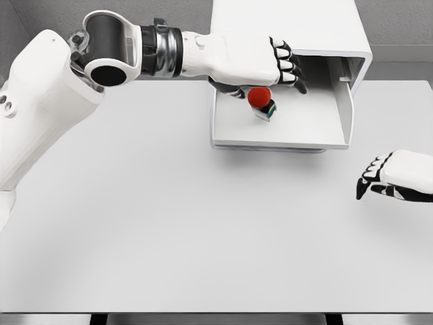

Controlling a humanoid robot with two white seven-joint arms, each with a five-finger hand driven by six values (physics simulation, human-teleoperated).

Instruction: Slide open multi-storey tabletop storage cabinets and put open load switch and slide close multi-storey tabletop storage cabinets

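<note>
The white tabletop cabinet (291, 24) stands at the back of the table with its lowest drawer (277, 141) slid out toward me. Inside the drawer, near its left side, the load switch (261, 101) stands with a red round knob on a small dark base. My left hand (284, 64) hovers over the drawer just above and behind the switch. Its fingers stretch toward the right and hold nothing, and its thumb hangs beside the knob. My right hand (389, 177) hovers above the table at the right edge, fingers relaxed, empty.
The white table (169, 223) stretches wide in front of the drawer. My left forearm and elbow (108, 51) cross the back left of the table. The drawer's right wall (348, 101) rises beside the cabinet opening.
</note>
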